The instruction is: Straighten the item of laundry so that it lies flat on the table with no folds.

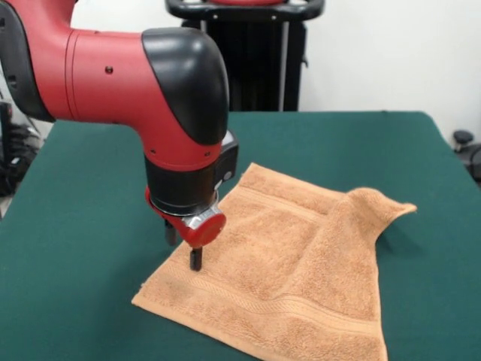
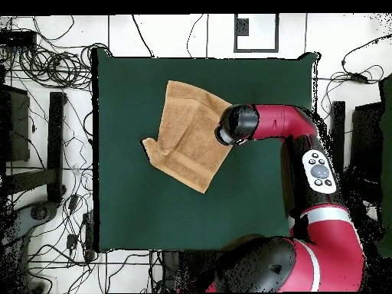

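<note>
In the front view the towel [image 1: 282,282] lies on the green surface [image 1: 83,226] in the lower right of the frame, mostly flat, but its corner at the right edge is folded up into a raised peak. The hand [image 1: 194,256] stands at the opposite, left side of the towel, its dark tip pressing on or just above the cloth near the left border, and I cannot tell if it is open or closed. So the fold lies to the right of the hand, across the whole cloth; the towel sits like a diamond, its woven stripes running from lower left towards the right of the frame.
</note>
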Controlling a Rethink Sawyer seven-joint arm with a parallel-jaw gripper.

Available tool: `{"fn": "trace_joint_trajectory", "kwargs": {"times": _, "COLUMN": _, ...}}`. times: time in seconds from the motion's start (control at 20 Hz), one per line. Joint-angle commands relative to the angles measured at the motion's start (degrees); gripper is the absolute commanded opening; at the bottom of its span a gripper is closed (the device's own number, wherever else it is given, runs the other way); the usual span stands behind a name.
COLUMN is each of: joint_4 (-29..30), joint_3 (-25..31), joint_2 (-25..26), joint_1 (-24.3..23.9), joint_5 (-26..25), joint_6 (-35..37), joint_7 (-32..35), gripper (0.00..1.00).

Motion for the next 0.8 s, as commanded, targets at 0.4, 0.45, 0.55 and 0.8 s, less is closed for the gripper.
{"fn": "trace_joint_trajectory", "kwargs": {"times": 0.4, "joint_4": 1.3, "joint_3": 2.1, "joint_2": 4.2, "joint_1": 3.5, "joint_5": 0.2, "joint_6": -0.6, "joint_7": -6.8, "gripper": 1.0}}
{"fn": "trace_joint_trajectory", "kwargs": {"times": 0.45, "joint_4": 1.0, "joint_3": 2.0, "joint_2": 4.5, "joint_1": 3.7, "joint_5": 0.1, "joint_6": -0.5, "joint_7": -6.7, "gripper": 1.0}}
{"fn": "trace_joint_trajectory", "kwargs": {"times": 0.55, "joint_4": 0.4, "joint_3": 1.9, "joint_2": 5.0, "joint_1": 4.0, "joint_5": 0.0, "joint_6": -0.4, "joint_7": -6.4, "gripper": 1.0}}
{"fn": "trace_joint_trajectory", "kwargs": {"times": 0.8, "joint_4": 1.0, "joint_3": 1.7, "joint_2": 4.4, "joint_1": 5.0, "joint_5": 1.0, "joint_6": -0.6, "joint_7": -4.1, "gripper": 1.0}}
